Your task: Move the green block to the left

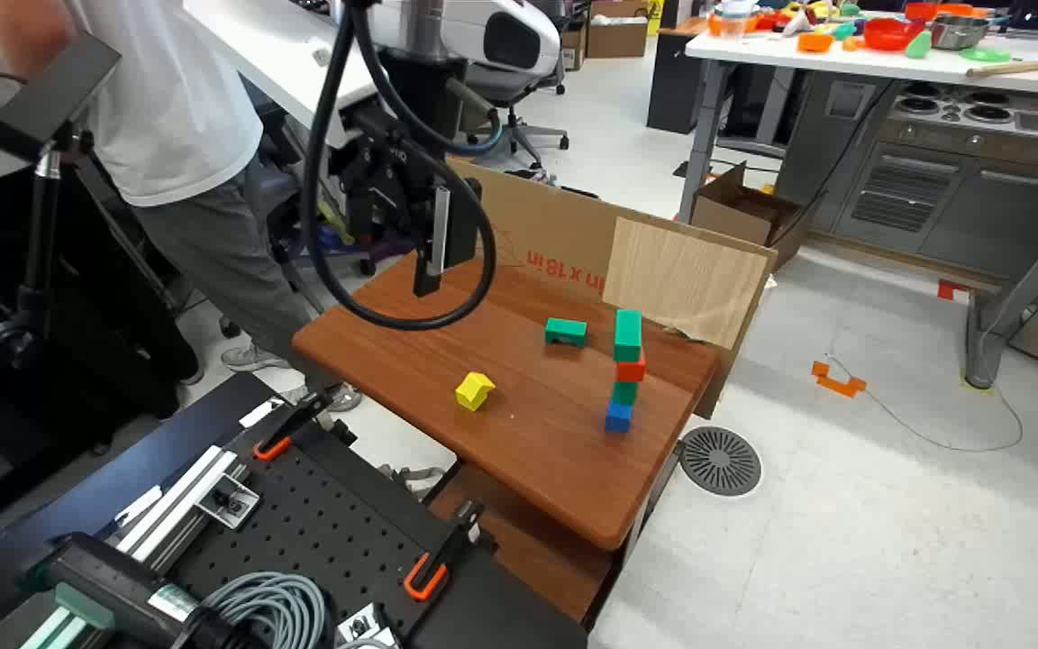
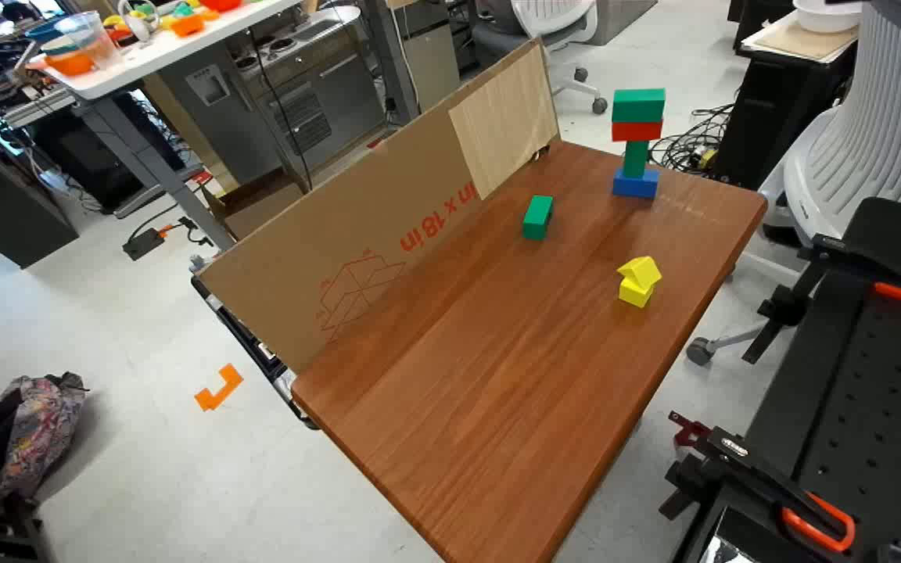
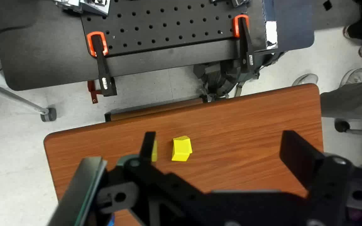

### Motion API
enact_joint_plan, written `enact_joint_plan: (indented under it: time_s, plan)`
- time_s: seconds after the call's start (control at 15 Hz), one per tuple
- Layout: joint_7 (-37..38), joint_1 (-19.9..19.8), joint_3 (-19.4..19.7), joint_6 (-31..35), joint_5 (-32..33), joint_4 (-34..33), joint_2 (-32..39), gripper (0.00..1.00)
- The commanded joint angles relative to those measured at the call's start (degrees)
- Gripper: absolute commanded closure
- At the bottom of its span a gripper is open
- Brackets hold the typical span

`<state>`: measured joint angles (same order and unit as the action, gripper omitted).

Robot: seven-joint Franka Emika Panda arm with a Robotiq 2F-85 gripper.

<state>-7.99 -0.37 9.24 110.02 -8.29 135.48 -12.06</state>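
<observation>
The green block (image 1: 566,332) lies alone and flat on the brown table, between the cardboard and the yellow blocks, with a dark notch in one side. It also shows in an exterior view (image 2: 537,216). It does not show in the wrist view, where the gripper's body covers much of the table. My gripper (image 1: 434,269) hangs well above the table, apart from the green block. In the wrist view the gripper (image 3: 218,147) has its fingers wide apart with nothing between them but the table far below.
A stack of blue, green, red and green blocks (image 1: 628,335) stands near a table edge (image 2: 748,207). Two yellow blocks (image 2: 638,281) are stacked, the upper one tilted; they also show in the wrist view (image 3: 181,149). A cardboard wall (image 2: 388,234) lines one table side.
</observation>
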Motion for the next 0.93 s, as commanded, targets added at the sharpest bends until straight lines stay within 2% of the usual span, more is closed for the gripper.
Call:
enact_joint_plan:
  time_s: [0.0,0.33,0.53,0.67,0.87]
  plan:
    - [-0.2,-1.3,-1.3,-0.1,-0.2,-0.1,0.1,0.0]
    - [-0.2,-1.3,-1.3,-0.1,-0.2,-0.1,0.1,0.0]
    - [-1.3,-0.7,-2.4,2.2,1.1,0.5,2.3,0.0]
    - [-0.7,-0.5,-3.4,5.5,1.7,0.1,4.9,0.0]
    - [-1.5,-0.2,-4.9,15.5,2.6,0.3,9.1,0.0]
